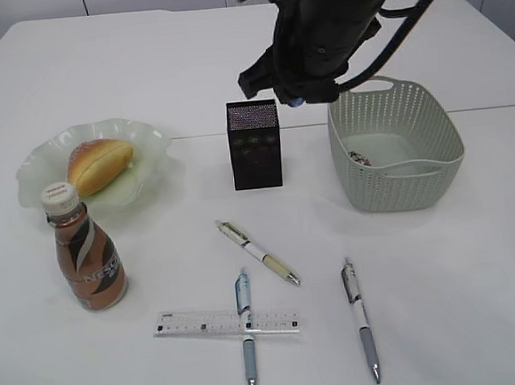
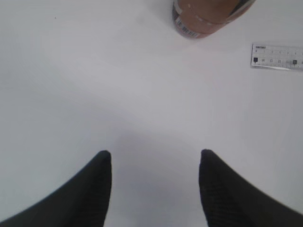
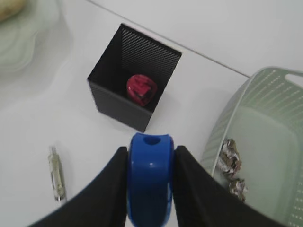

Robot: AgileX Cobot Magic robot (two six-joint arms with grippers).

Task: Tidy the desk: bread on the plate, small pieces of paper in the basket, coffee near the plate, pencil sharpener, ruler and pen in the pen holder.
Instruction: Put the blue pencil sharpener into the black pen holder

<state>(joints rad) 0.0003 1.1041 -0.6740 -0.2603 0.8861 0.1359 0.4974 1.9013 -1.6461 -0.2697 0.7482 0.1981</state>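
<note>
My right gripper (image 3: 150,149) is shut on a blue pencil sharpener (image 3: 150,184), held in the air just in front of the open black mesh pen holder (image 3: 109,82). A red sharpener (image 3: 141,88) lies inside that holder. The bread (image 1: 100,163) rests on the green plate (image 1: 151,140), and the coffee (image 1: 86,255) stands just in front of it. The clear ruler (image 1: 201,324) lies flat with a pen (image 1: 246,336) across it. My left gripper (image 2: 155,153) hangs open over bare desk, below the coffee's base (image 2: 203,19).
The sage basket (image 1: 400,190) stands right of the pen holder with crumpled paper bits (image 3: 230,158) inside. Two more pens (image 1: 258,252) (image 1: 360,318) lie on the desk in front. The right arm (image 1: 325,27) reaches in from the top centre.
</note>
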